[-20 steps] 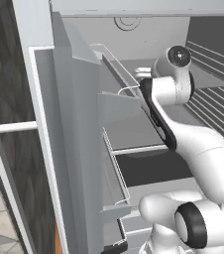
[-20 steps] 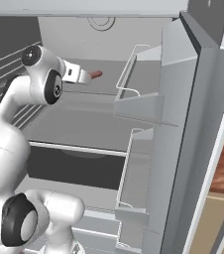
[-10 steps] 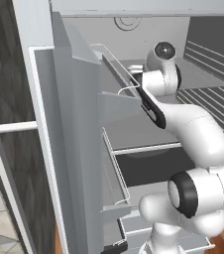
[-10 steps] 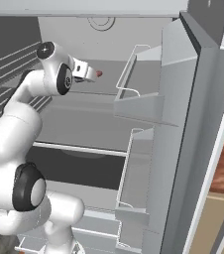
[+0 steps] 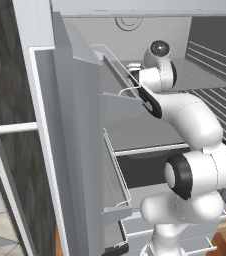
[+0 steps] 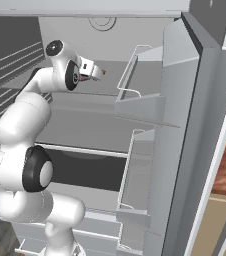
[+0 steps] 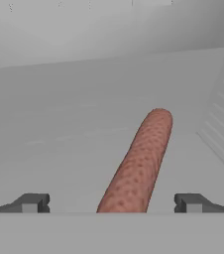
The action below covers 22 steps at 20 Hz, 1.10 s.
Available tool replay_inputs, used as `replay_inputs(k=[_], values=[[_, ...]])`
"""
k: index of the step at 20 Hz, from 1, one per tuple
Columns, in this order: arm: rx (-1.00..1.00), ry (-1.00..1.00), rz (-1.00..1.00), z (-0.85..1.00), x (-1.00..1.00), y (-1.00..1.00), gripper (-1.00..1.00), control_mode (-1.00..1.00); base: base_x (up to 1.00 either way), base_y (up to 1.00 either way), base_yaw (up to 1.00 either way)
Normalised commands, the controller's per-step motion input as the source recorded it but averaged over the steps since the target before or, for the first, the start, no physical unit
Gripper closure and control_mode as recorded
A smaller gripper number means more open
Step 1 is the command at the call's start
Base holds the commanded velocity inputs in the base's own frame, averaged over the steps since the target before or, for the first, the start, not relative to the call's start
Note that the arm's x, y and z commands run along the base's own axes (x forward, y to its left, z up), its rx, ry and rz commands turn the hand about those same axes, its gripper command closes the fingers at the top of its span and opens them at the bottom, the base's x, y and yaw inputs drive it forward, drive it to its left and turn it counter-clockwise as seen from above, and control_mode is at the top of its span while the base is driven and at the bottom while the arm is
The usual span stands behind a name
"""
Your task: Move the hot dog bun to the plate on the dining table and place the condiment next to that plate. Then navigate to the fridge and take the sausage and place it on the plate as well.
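The fridge (image 6: pixel 185 120) stands open, and my arm reaches onto its upper grey shelf (image 5: pixel 195 80). The sausage (image 7: pixel 141 161), a slender reddish-brown cylinder, lies on that shelf and points away from the hand. Its middle sits between my two fingertips. My gripper (image 7: pixel 111 203) is open, with a finger wide of the sausage on each side and neither touching it. From the right base view the gripper (image 6: pixel 97 71) hovers just over the shelf, with a bit of the sausage (image 6: pixel 102 73) showing at its tip.
The open fridge door with its racks (image 5: pixel 110 105) stands close on the arm's left. A second door with wire-edged racks (image 6: pixel 140 100) is on the right. A lower shelf (image 6: pixel 85 130) and drawers sit below. The ribbed fridge wall (image 7: pixel 223 124) is well off to the side of the sausage.
The arm has reached deeper onto the upper shelf, bringing the hand up to the sausage. The jaws have stayed open.
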Motion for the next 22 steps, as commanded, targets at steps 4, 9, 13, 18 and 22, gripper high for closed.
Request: replay_inputs(k=[4,9,13,18,22], values=[[0.00,0.00,-0.04,-0.40,0.00,-0.35,1.00,-1.00,0.00,0.00,0.00],[0.00,0.00,-0.01,-0.32,0.00,-0.27,1.00,-1.00,0.00,0.00,0.00],[0.00,0.00,0.00,-0.23,0.00,0.00,1.00,-1.00,0.00,0.00,0.00],[0.00,-0.09,0.00,-0.02,-0.54,0.00,1.00,-1.00,0.00,0.00,0.00],[0.00,-0.10,0.04,0.00,-1.00,-0.01,1.00,-1.00,0.00,0.00,0.00]])
